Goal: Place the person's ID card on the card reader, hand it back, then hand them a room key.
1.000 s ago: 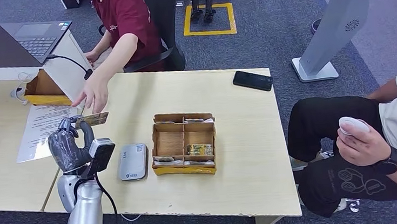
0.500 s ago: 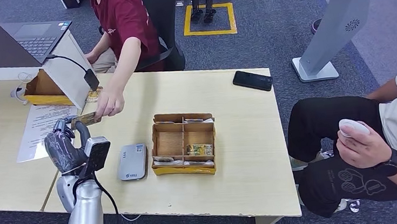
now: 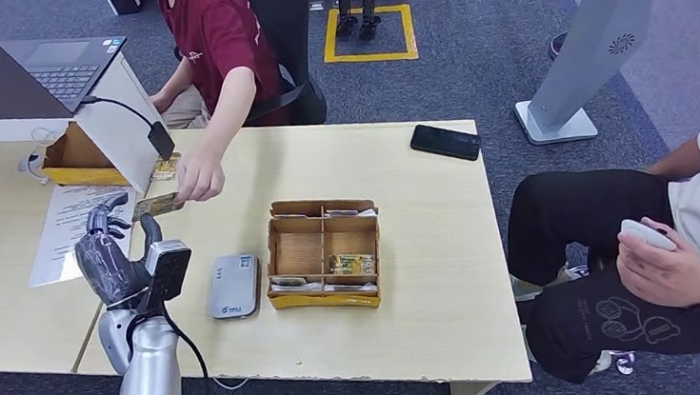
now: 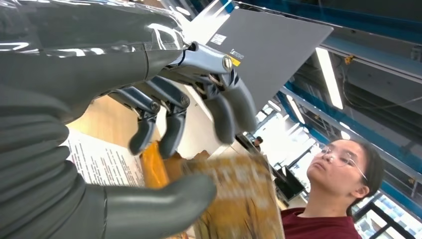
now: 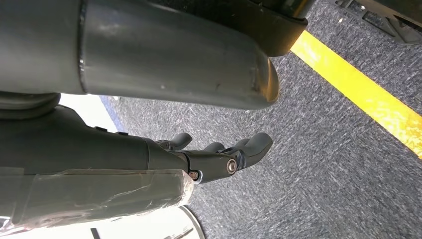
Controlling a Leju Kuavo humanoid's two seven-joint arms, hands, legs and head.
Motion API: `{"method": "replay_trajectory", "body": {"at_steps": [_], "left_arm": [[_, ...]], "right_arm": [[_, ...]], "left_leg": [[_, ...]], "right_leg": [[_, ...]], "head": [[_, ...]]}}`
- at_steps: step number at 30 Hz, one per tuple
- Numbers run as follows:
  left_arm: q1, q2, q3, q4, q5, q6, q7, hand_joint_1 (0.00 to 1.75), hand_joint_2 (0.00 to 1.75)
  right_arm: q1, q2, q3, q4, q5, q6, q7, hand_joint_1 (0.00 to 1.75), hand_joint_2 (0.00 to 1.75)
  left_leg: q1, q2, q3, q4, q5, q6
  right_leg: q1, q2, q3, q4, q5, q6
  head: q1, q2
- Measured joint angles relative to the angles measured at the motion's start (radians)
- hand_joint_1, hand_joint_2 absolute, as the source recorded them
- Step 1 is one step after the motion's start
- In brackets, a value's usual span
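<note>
My left hand (image 3: 114,256) is raised over the left part of the table (image 3: 430,276), fingers spread apart and holding nothing. Just beyond its fingertips the yellowish ID card (image 3: 158,207) is pinched by the hand (image 3: 199,180) of the person in the red shirt. In the left wrist view the blurred card (image 4: 239,199) passes between my thumb and fingers (image 4: 224,114) without being gripped. The grey card reader (image 3: 234,286) lies flat to the right of my hand. A cardboard box (image 3: 324,252) holds room key cards (image 3: 352,263). My right hand (image 5: 219,154) hangs above the carpet, holding nothing.
A printed sheet (image 3: 70,230) lies left of my hand, with a small open carton (image 3: 80,154) and a laptop (image 3: 67,65) behind it. A black phone (image 3: 445,141) is at the table's far right. A second person (image 3: 676,255) sits to the right holding a small device.
The person's hand has come onto the card and taken it. My left hand's fingers have opened off it, and the hand has moved slightly.
</note>
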Motion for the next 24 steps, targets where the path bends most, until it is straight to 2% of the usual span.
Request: {"method": "replay_trajectory", "body": {"at_steps": [5,8,10,17,24], "left_arm": [[0.005,0.007,-0.008,0.021,0.137,-0.016,0.004,0.00,1.75],[0.031,0.017,-0.048,0.029,0.253,-0.061,0.016,0.00,1.75],[0.061,0.021,-0.086,0.024,0.251,-0.072,0.019,0.00,1.75],[0.235,0.037,-0.318,-0.086,0.120,-0.115,0.050,0.00,1.75],[0.383,0.084,-0.521,-0.243,0.088,-0.164,0.048,0.00,1.75]], "right_arm": [[0.000,0.000,-0.010,0.000,-0.003,-0.008,0.000,0.00,0.00],[0.001,0.001,-0.023,0.000,-0.008,-0.014,0.001,0.00,0.00],[0.001,0.001,-0.031,0.000,-0.012,-0.016,0.003,0.00,0.00],[0.003,0.003,-0.069,0.000,-0.026,-0.020,-0.005,0.00,0.00],[0.005,0.003,-0.100,0.000,-0.039,-0.029,-0.009,0.00,0.00]], "left_leg": [[0.000,0.000,0.000,0.000,0.000,0.000],[0.000,0.000,0.000,0.000,0.000,0.000],[0.000,0.000,0.000,0.000,0.000,0.000],[-0.001,0.000,-0.001,0.000,-0.001,0.001],[-0.001,0.000,-0.001,0.000,-0.001,0.001]], "right_leg": [[0.000,0.000,0.000,0.000,0.000,0.000],[0.000,0.000,0.000,0.000,0.000,0.000],[0.000,0.000,0.000,0.000,0.000,0.000],[0.000,0.000,0.000,-0.001,-0.001,0.001],[0.000,0.000,-0.001,-0.001,-0.001,0.001]], "head": [[0.000,0.000],[0.000,0.000],[0.000,0.000],[0.000,0.000],[0.000,0.000]]}}
